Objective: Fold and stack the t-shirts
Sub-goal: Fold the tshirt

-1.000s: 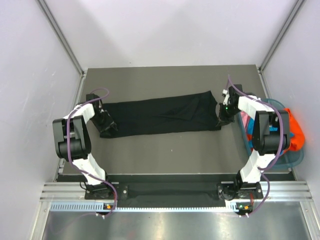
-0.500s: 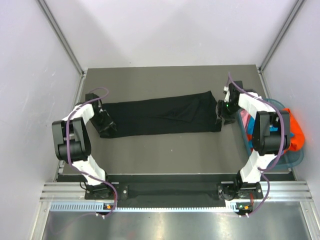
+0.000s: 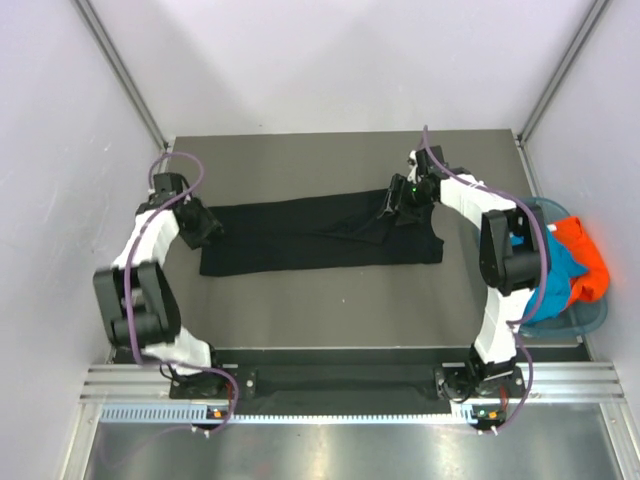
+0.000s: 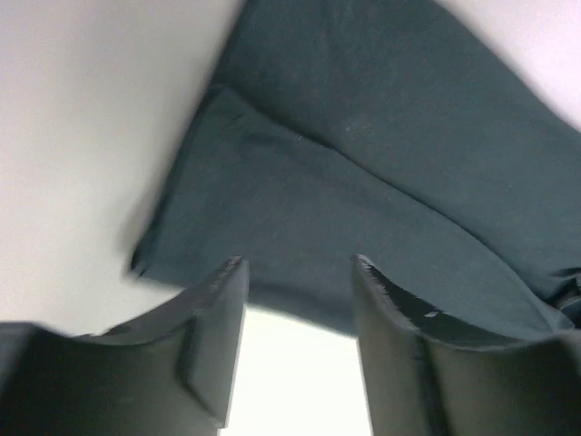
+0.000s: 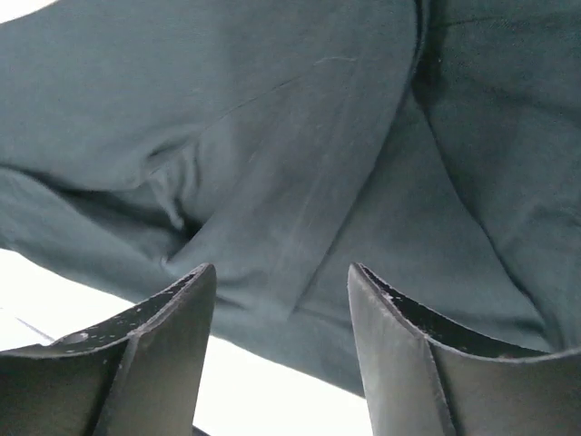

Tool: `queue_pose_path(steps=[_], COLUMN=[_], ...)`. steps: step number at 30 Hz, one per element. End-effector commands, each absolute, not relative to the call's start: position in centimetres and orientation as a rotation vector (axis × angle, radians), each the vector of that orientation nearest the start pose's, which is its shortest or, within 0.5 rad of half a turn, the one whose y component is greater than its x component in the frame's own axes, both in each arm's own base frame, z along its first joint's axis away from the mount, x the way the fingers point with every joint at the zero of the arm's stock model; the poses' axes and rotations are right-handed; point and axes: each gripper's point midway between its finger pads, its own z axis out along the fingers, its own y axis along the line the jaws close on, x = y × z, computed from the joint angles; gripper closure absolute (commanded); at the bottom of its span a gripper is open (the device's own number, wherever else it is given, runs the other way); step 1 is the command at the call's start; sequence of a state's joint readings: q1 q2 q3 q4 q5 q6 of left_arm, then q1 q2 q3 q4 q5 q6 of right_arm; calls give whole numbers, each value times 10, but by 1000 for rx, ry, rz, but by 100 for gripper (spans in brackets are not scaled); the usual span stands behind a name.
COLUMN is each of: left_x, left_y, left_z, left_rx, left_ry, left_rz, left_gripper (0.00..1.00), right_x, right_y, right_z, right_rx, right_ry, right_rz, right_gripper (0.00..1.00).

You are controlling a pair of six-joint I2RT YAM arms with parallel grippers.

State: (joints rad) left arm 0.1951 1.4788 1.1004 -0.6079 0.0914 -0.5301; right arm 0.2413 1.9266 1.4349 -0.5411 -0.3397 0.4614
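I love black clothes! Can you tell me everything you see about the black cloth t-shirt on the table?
The soft black cloth t-shirt lies folded into a long, narrow band across the grey table, lightly creased, with a rumpled fold toward the right arm's side. The open left gripper and open right gripper hover near its ends, gripping nothing.

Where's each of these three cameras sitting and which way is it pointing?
Top external: above and behind the bases, looking down on the table and black t-shirt; left arm and right arm show whole.
Left wrist: on the left arm, looking past the left gripper at the shirt's edge; only its fingers show.
Right wrist: same, past the right gripper at wrinkled cloth; only fingers show.
Shared: the black t-shirt.
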Motion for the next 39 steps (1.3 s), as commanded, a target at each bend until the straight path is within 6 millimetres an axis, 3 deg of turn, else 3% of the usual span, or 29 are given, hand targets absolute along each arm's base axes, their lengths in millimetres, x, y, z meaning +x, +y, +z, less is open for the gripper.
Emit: queue_pose_path(steps=[1,7,9,16,23,28,33,39], left_x=[373,386,386,385,365,354,351,345], left_y=[8,13,22,23,13,9,6,13], left_z=[82,42,41,60,64,67,76,79], left_rx=[-890,-976,-1001,-981,-987,-975,-954,-926], left_ry=[2513,2559,2561,2526,2530,2531,2529,2543], left_rz=[-459,-480,-457,-488,-532,-543,-554,-484], left_gripper=[48,51,51,51,50,50,50,50], right_x=[429,425,423,409,391,383,390,407], right_y=[199,209,210,203,194,199,212,224], right_z=[88,70,62,59,56,50,41,53], right_rx=[235,255,264,230,197,190,198,221], right_ry=[2613,2622,2635,2661,2683,2677,2646,2591], right_rz=[831,907,915,824,783,846,939,1007], right_gripper=[41,52,54,53,44,43,45,47])
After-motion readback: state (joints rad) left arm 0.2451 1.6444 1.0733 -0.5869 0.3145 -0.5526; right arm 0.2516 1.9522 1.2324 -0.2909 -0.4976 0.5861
